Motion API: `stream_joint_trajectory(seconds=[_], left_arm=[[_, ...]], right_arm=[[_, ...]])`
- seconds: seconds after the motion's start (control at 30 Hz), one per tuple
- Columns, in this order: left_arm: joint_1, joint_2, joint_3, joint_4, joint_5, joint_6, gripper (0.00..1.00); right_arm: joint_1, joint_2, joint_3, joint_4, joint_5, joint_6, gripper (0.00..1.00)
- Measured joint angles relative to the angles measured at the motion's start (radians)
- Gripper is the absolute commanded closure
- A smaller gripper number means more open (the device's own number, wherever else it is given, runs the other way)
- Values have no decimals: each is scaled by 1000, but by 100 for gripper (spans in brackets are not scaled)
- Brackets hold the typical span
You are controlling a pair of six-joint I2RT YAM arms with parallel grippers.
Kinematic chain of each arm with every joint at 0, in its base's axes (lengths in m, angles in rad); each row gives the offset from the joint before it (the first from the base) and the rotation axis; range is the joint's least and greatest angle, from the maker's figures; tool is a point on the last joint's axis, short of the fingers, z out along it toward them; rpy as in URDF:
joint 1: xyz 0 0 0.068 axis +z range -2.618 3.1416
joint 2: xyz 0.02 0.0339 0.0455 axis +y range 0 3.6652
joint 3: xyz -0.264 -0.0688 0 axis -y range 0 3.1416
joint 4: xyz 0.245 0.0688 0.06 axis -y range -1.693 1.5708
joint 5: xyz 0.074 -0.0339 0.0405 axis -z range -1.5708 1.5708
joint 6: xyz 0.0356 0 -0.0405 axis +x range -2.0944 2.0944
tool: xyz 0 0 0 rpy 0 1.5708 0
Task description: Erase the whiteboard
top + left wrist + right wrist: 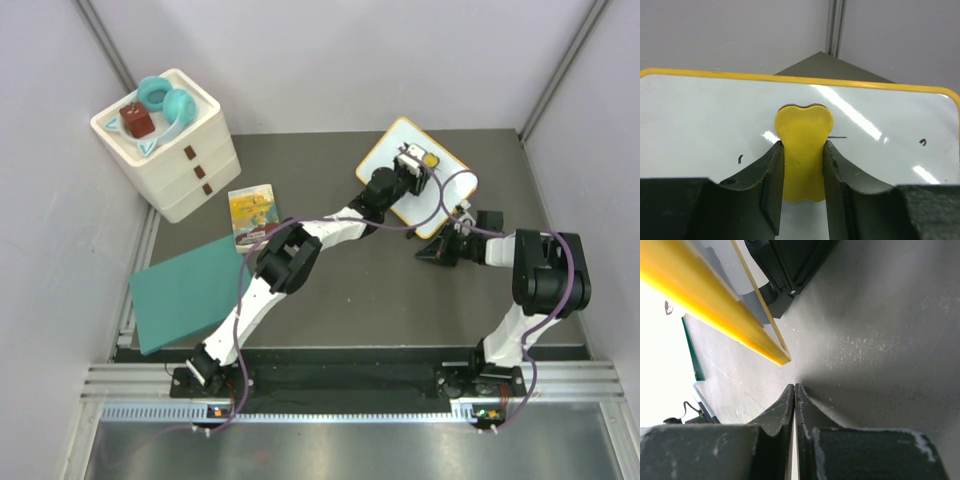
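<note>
Left wrist view: my left gripper (802, 148) clamps the eraser (804, 125) flat on the whiteboard (700, 115), 1 o'clock on the table (350, 300), to wipe marks (740, 159); my right gripper (794, 388), closed empty, likely steadies its 6 o'clock corner.

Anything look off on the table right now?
Nothing spilled or broken. The whiteboard lies skewed to the table edges, with stray black marks on it; the teal sheet appears to overhang the left edge.

pale lilac walls (330, 60) enclose a dark grey tabletop (380, 295) with white drawers (188, 172)
</note>
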Motion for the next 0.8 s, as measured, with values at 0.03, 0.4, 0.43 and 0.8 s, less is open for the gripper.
stream_joint_trajectory(seconds=[0.03,0.4,0.43,0.8], left_arm=[[0,-11,-25,6,-7,5,100],[36,-100,-199,36,-58,47,100],[42,-108,-213,36,-61,49,100],[120,-181,-335,21,-61,53,100]], right_arm=[[0,0,0,0,0,0,100],[0,0,-5,3,-8,-1,100],[0,0,-5,3,-8,-1,100],[0,-82,-64,-16,24,-33,91]])
